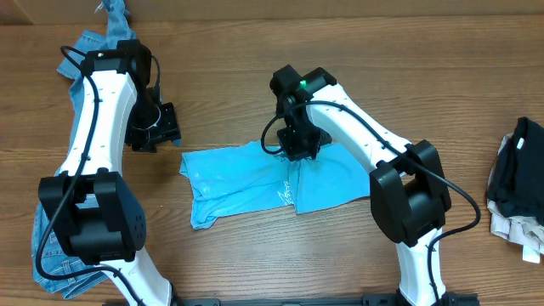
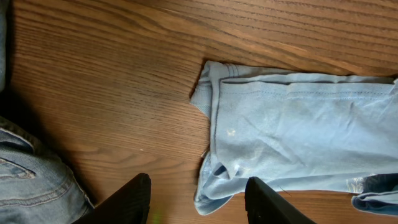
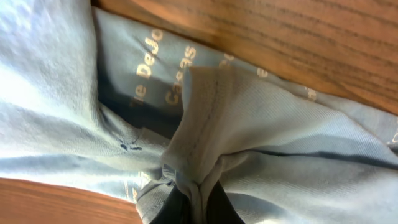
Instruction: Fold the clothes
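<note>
The light sky-blue T-shirt [image 1: 255, 183] lies partly folded in the middle of the table. My right gripper [image 1: 299, 143] is over its upper middle edge and is shut on a pinched fold of the shirt [image 3: 205, 124]; pale lettering shows beside the fold. My left gripper [image 1: 157, 127] is open and empty, hanging above bare wood left of the shirt. In the left wrist view its fingers [image 2: 198, 202] straddle the shirt's rumpled corner [image 2: 214, 180] without touching it.
Denim jeans [image 1: 89, 51] lie along the left edge of the table, under the left arm, and show in the left wrist view [image 2: 31, 180]. A dark and white pile of clothes [image 1: 518, 183] sits at the right edge.
</note>
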Robot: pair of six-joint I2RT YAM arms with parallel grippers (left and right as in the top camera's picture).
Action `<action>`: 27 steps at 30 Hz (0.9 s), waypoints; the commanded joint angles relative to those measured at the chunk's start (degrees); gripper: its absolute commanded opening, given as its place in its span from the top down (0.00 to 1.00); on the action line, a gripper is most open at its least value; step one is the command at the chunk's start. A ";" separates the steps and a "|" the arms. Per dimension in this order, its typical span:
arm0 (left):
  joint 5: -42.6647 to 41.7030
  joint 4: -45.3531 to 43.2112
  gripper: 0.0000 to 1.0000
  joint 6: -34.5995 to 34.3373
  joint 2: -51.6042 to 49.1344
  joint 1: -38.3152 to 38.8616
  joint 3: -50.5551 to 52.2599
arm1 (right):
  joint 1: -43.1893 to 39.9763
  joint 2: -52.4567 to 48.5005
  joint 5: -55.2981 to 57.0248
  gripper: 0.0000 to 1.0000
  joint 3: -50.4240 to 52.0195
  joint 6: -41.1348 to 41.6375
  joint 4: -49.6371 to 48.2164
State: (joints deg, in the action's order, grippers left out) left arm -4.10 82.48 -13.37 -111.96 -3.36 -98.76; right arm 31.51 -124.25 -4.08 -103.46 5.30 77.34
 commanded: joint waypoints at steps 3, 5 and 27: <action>-0.39 0.02 0.48 0.52 1.07 0.37 -0.02 | -1.01 1.57 1.05 0.95 -1.44 -1.03 1.46; -0.42 0.02 0.48 0.52 1.07 0.37 -0.02 | -1.33 1.57 1.05 0.95 -1.44 -1.01 1.51; -0.39 0.00 0.47 0.98 1.07 0.37 -0.02 | -2.34 1.57 -1.57 0.87 -1.44 -0.98 2.84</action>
State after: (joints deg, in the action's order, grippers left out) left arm -4.10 82.48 -13.34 -111.96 -3.36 -98.76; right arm 29.34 -124.25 -4.97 -103.46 4.45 80.31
